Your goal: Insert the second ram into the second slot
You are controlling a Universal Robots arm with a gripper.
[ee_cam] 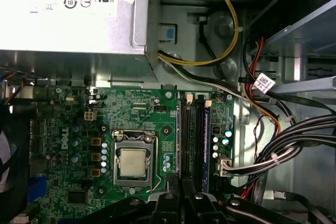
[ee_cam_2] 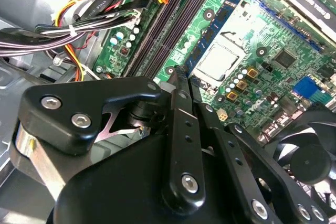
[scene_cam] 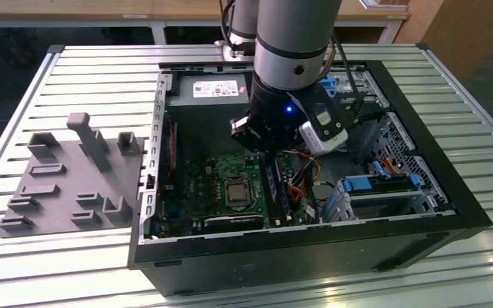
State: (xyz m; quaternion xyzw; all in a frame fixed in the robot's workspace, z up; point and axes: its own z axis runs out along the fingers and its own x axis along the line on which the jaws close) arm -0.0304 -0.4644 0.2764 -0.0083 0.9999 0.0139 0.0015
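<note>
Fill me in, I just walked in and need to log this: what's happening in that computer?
A robot arm's gripper hangs low inside the open computer case, right above the memory slots beside the processor socket on the green motherboard. A thin blue strip runs along the slot farthest from the socket; I can't tell whether that is a seated memory stick.

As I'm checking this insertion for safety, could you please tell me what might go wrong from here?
1. The end effector is over one end of the slots, where a blue ram stands; pressing there alone might leave the stick tilted or half seated.
2. Cables run close beside the slots and could snag on the arm.
3. The CPU lies bare nearby; a slip might strike it.
</note>
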